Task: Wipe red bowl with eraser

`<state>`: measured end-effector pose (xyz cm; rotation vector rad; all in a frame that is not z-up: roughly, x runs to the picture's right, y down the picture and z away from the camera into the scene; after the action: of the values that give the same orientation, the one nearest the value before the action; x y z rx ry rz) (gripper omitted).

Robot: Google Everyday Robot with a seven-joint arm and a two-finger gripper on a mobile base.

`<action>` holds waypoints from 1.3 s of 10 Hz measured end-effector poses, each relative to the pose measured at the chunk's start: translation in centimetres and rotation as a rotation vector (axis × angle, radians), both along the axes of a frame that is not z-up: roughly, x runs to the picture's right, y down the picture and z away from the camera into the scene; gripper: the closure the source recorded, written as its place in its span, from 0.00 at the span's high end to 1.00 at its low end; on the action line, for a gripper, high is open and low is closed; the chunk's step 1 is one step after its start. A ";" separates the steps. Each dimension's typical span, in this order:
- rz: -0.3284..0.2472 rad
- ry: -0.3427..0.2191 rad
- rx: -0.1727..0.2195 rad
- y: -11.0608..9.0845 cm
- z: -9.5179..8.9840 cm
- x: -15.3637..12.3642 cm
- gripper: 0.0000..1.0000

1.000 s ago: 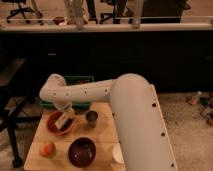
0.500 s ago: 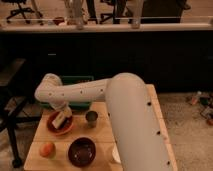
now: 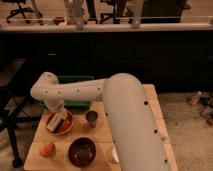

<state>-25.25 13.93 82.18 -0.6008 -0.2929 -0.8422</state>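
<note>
Landmark: red bowl (image 3: 59, 124), left-centre of the wooden counter (image 3: 155, 115).

Nearest the camera: an orange fruit (image 3: 47, 149) just in front of the red bowl and slightly left; a dark bowl (image 3: 82, 151) in front and to its right, close to the counter's near edge. A white bowl (image 3: 112, 155) shows only as a sliver further right, mostly hidden by the arm (image 3: 125, 115).

Mid: a small metal cup (image 3: 91, 118) stands upright just right of the red bowl, apart from it.

In the red bowl: the gripper (image 3: 59, 120) reaches down into it from above. The eraser (image 3: 60, 121) appears as a pale block inside the bowl at the gripper's tip. The gripper is clamped on it, not merely resting against it.

Behind: a green bin (image 3: 75, 85) just beyond the red bowl, partly covered by the forearm.

Judgement: wiping step is in hand; eraser looks to be at the bowl's inner surface. To do it well:
- keep the felt face flat to the curve, light downward load;
- short strokes within the rim, so the bowl does not slide or tip;
- keep strokes away from the cup's side, since the cup is the closest thing to knock.
</note>
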 end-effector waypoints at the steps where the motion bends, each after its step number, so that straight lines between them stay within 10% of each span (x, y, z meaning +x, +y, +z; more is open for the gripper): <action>1: -0.001 0.018 -0.010 0.2 0.5 1.2 0.00; 8: 0.014 0.169 -0.047 -1.0 6.9 7.4 0.00; 13: 0.011 0.104 0.006 -4.2 3.4 2.9 0.00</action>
<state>-22.30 9.78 85.53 -0.6347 -0.1990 -0.7980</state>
